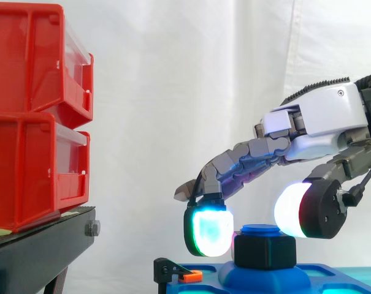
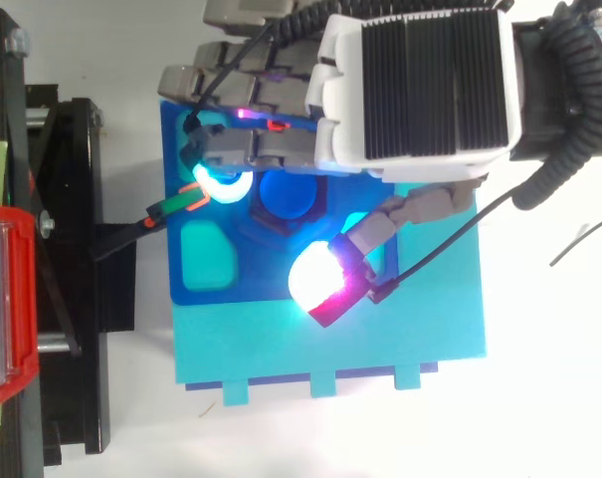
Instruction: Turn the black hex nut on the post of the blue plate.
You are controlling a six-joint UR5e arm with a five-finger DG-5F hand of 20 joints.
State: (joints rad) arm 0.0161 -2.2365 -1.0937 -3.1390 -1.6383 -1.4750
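The black hex nut [image 1: 265, 251] sits on the blue post [image 2: 286, 194], whose round cap shows just above it, on the blue plate [image 1: 332, 275]. My hand [image 1: 320, 116] reaches in from the right and hovers over the post. Its bent fingers arch over the top, and one green-glowing fingertip [image 1: 208, 229] hangs close beside the nut's left face. The thumb's white pad [image 1: 290, 210] hangs above and to the right of the nut, apart from it. Nothing is gripped. In the top view the hand [image 2: 420, 80] covers the far half of the plate [image 2: 206, 289].
Two stacked red bins [image 1: 32, 116] stand on a black stand [image 1: 38, 251] at the left. A black clip with an orange tab [image 1: 179, 272] sits at the plate's left edge. The plate rests on a cyan board [image 2: 400, 329]. A thin dark cable [image 2: 579, 244] lies at the right.
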